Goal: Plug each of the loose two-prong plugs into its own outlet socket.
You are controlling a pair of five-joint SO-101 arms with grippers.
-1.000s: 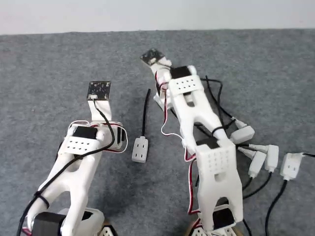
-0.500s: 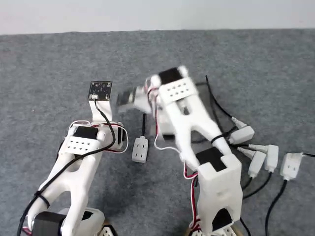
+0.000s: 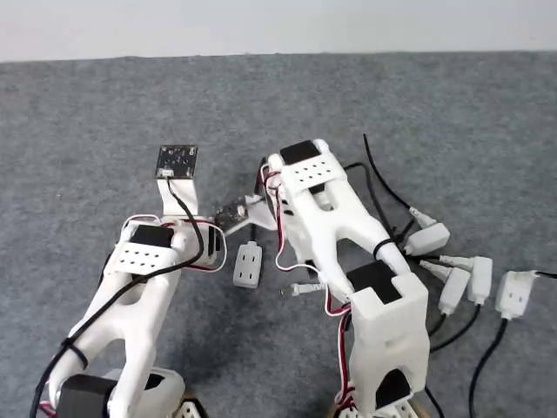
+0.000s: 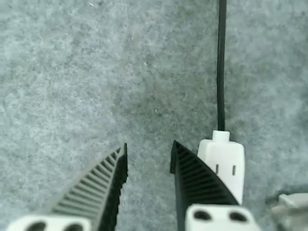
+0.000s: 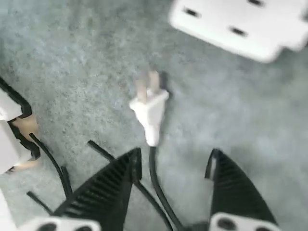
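A white outlet socket [image 3: 248, 264] on a black cord [image 3: 258, 187] lies on the grey carpet between the two arms. In the left wrist view this socket [image 4: 222, 161] sits just outside one finger of my open left gripper [image 4: 149, 145], which has only carpet between its fingers. A small white two-prong plug [image 3: 305, 287] lies just right of the socket. My right gripper [image 5: 174, 156] hangs open over this plug [image 5: 150, 108]. The plug's prongs point toward the socket [image 5: 231, 24], and its black cable [image 5: 161, 197] runs back between the fingers.
At the right edge lie several more white plugs and sockets [image 3: 431, 235] [image 3: 479, 279] [image 3: 518, 292] with tangled black cables [image 3: 383, 187]. The right arm [image 3: 348, 235] is folded over the middle of the carpet. Open carpet stretches along the far side and far left.
The right arm has pulled back from its far, stretched-out pose, so its wrist now hangs over the plug beside the socket. The left arm has stayed still.
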